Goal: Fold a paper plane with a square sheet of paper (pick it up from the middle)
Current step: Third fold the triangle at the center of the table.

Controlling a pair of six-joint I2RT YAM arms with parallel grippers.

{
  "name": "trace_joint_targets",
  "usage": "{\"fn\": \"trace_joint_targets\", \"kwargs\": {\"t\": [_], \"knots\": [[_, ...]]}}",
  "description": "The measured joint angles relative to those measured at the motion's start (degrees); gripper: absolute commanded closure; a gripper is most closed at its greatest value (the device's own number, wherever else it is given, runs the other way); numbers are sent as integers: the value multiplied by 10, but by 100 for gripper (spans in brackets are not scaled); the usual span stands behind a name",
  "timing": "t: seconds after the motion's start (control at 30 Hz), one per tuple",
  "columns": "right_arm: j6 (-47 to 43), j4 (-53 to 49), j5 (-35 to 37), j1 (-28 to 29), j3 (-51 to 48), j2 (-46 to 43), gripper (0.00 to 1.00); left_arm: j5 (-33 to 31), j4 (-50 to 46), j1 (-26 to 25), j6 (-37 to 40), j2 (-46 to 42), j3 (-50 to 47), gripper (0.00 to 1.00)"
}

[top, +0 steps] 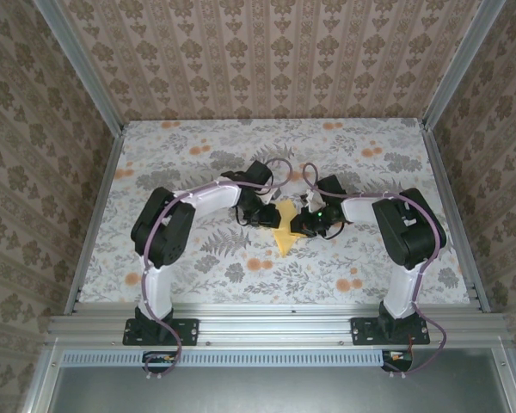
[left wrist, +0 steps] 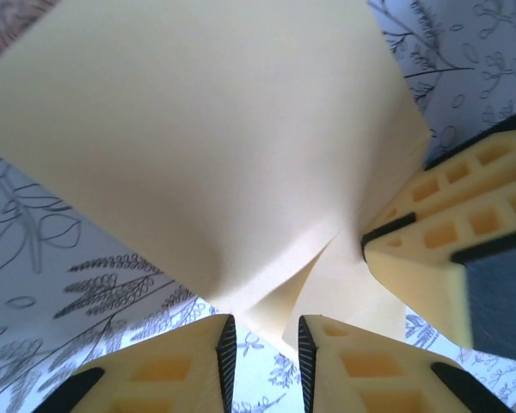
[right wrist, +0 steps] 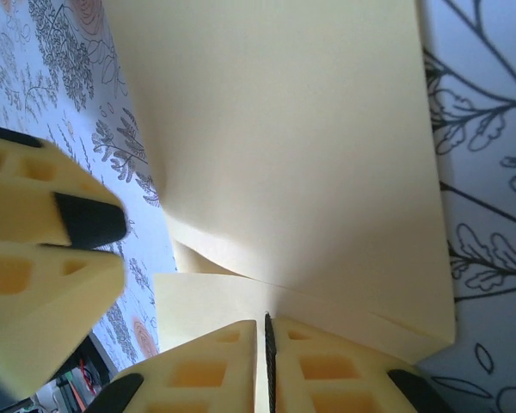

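Patterned wallpaper (top: 275,52) boxes in my desk (top: 370,176), which wears a floral cloth (top: 198,168). At its middle, between the two arms, I see the partly folded yellow-orange sheet of paper (top: 284,237), one point aimed at the near edge. My right claw (right wrist: 267,331) is closing on a folded edge of it. My left claw (left wrist: 264,335) stands narrowly parted, with a corner of the sheet reaching into the gap and neither pad pressing on it.
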Motion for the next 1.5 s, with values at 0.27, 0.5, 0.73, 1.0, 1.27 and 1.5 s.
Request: {"fn": "trace_joint_targets", "kwargs": {"t": [0.27,0.5,0.73,1.0,1.27,1.5], "knots": [[4,2,0,0,0,2,88,16,10,-15,-12,-24,0,74],[7,9,-4,2,0,5,91,45,33,-39,-28,-24,-7,80],[17,16,-11,2,0,10,95,50,44,-56,-32,-24,-28,83],[19,21,-16,2,0,12,97,50,66,-59,-33,-24,-73,83],[19,21,-16,2,0,12,98,29,68,-61,-28,-22,-75,84],[19,21,-16,2,0,12,98,10,68,-61,-15,-8,-76,84]]}}
